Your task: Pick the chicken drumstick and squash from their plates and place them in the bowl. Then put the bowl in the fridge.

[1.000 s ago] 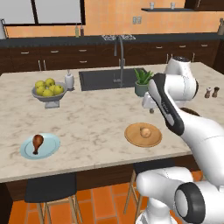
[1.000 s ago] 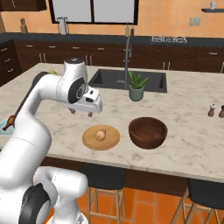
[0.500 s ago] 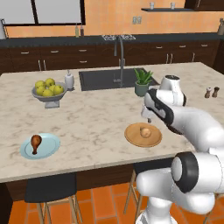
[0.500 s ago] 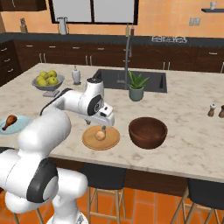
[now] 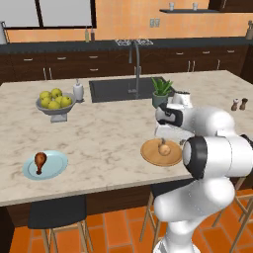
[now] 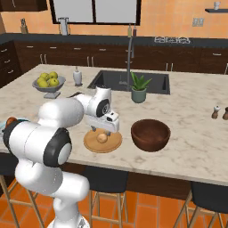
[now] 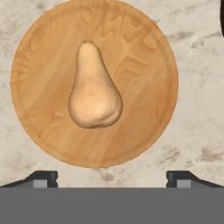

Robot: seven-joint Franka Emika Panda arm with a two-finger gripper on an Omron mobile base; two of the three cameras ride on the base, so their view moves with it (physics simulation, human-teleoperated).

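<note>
With the gripper (image 7: 112, 177) spread wide above the squash (image 7: 94, 89), descend straight and close across its narrow width.

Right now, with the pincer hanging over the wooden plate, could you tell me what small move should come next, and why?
Probably a straight descent onto the pale tan pear-shaped squash. The pincer is open, with its tips spread wide, and looks down on the squash, which lies untouched on the round tan wooden plate. The dark brown wooden bowl beside it looks empty.
</note>
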